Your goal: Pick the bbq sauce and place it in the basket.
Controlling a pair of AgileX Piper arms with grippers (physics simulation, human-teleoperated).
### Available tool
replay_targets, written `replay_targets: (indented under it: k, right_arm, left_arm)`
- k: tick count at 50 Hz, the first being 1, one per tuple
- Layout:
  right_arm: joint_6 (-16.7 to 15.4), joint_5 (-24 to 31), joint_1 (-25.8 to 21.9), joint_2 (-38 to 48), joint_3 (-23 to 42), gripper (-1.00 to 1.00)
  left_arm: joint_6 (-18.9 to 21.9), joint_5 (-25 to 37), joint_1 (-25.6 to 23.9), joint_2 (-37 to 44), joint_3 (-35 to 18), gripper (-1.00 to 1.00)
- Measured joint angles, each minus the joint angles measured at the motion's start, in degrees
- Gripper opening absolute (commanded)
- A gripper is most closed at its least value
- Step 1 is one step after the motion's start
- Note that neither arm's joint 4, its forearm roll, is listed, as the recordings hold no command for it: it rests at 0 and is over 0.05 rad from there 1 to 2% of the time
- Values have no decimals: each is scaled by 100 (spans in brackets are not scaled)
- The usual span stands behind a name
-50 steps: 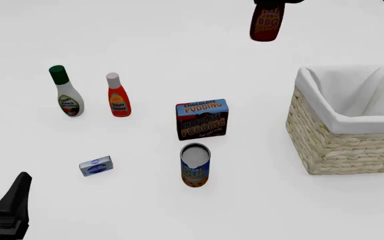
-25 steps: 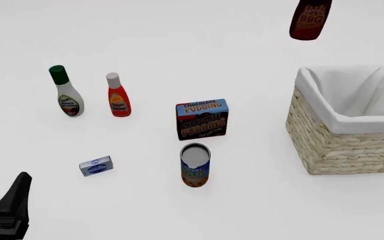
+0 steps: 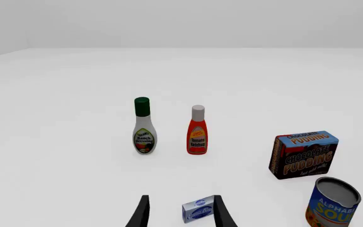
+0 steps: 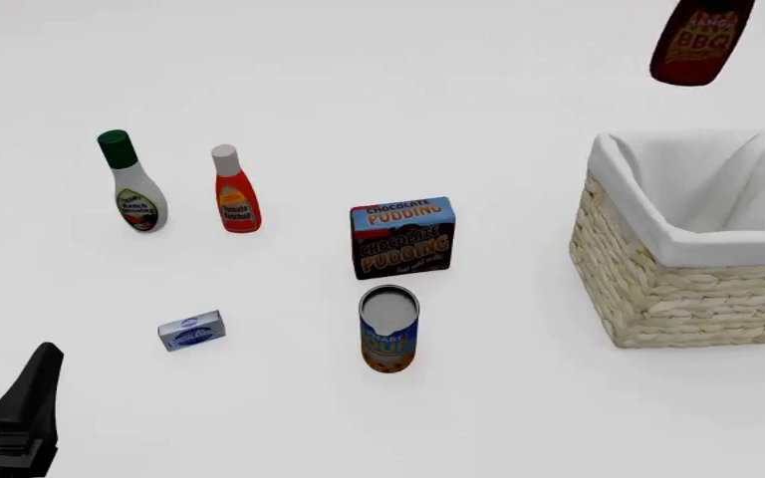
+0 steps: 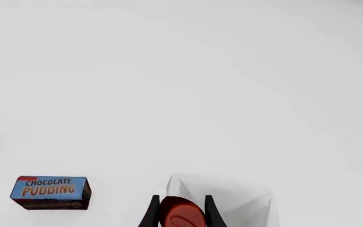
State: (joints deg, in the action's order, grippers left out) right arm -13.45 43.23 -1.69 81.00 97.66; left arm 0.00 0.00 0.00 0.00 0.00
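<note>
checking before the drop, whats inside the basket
Only white lining shows inside the basket; its floor is hidden behind the near wall. The bbq sauce hangs above, not yet in.

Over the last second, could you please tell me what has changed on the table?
The bbq sauce, held aloft in the right pincer, travelled rightward and now hangs above the basket, nearer its opening. The left pincer, the other bottles, pudding box, can and small packet stayed put.
</note>
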Motion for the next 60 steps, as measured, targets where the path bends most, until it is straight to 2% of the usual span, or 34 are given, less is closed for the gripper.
replay_targets:
  k: [27,60]
  right_arm:
    - [89,-610,707,-308,-1172,-100]
    - [191,-1475,1031,146,-2140,-100]
  left_arm:
    - [0,0,0,0,0,100]
    - [0,0,0,0,0,100]
